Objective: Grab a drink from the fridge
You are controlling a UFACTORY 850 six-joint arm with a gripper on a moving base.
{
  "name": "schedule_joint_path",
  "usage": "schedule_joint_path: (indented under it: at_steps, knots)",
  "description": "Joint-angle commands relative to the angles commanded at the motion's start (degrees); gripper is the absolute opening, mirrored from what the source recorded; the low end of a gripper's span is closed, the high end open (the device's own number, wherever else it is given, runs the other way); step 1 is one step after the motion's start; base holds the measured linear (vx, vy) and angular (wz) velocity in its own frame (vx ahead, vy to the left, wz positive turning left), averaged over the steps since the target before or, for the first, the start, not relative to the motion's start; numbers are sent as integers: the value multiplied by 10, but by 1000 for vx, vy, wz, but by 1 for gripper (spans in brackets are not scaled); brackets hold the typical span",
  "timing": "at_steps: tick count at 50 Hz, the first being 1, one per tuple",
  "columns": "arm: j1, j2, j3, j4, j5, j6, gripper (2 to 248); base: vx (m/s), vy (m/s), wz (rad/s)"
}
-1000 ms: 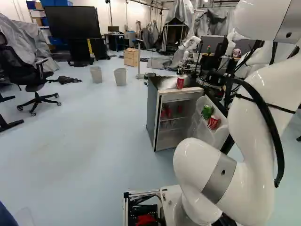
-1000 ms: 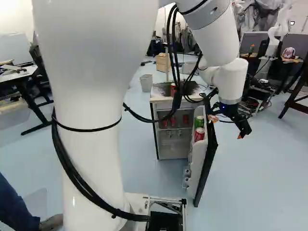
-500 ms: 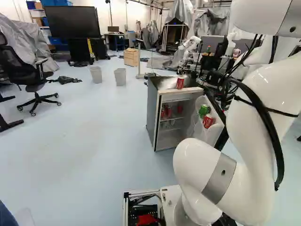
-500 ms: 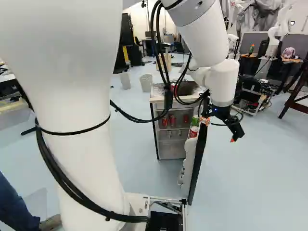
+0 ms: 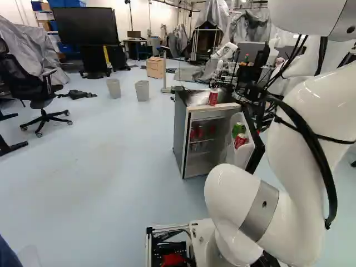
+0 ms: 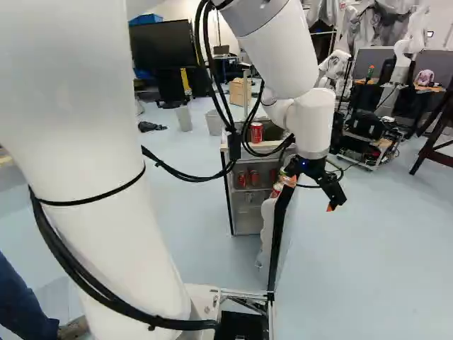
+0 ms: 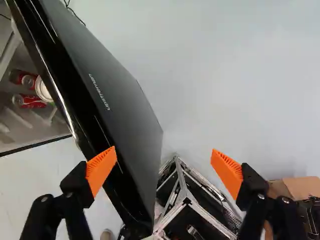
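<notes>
My gripper (image 6: 308,193) is at the top of the fridge door (image 6: 281,227) in the right base view. In the wrist view the gripper (image 7: 164,162) is open; one finger overlaps the edge of the door (image 7: 120,100), the other stands off its outer face. Whether the finger touches cannot be told. The fridge (image 5: 181,130) stands open. A red can (image 5: 213,97) is on its top. The door shelf holds a green can (image 5: 238,128) and a red can (image 5: 240,141). More red cans (image 6: 254,178) lie inside.
Behind the fridge are two bins (image 5: 142,90) and a wooden cabinet (image 5: 155,67). An office chair (image 5: 41,92) stands at the left of the left base view. Another robot (image 5: 225,53) is farther back. A metal frame (image 7: 187,200) shows beyond the gripper.
The fridge door has swung partway toward the fridge, its cans moving with it. My arm and gripper have moved left in the right base view. The base has stayed put.
</notes>
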Motion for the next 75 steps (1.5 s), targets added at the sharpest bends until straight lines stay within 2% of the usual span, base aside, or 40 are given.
schedule_joint_path:
  at_steps: [51, 67, 75]
  knots:
    - [77, 84, 90, 0, 0, 0, 247, 0, 0, 0]
    - [112, 96, 103, 0, 0, 0, 247, 0, 0, 0]
    - [119, 96, 103, 0, 0, 0, 247, 0, 0, 0]
